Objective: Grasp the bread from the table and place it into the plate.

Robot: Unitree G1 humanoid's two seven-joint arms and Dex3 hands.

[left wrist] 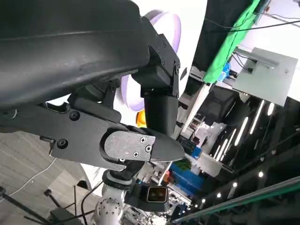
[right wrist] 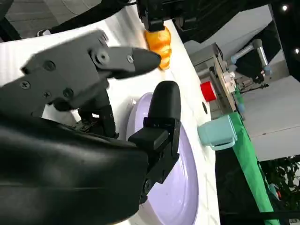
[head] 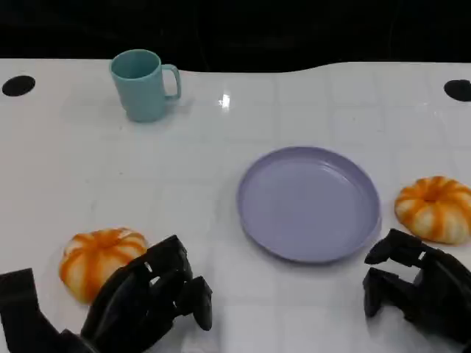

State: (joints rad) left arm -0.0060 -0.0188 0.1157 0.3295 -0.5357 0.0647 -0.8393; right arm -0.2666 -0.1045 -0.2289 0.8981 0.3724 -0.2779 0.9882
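Left hand (head: pixel 151 298), empty with fingers apart, hovers beside the left bread (head: pixel 99 259); right hand (head: pixel 412 283), empty, sits beside the plate (head: pixel 308 204) rim.

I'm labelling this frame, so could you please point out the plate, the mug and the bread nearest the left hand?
plate (head: pixel 309 202), head view, bare centre.
mug (head: pixel 140 84), head view, outer wall.
bread (head: pixel 99 257), head view, top crust beside the left hand (head: pixel 151 301).
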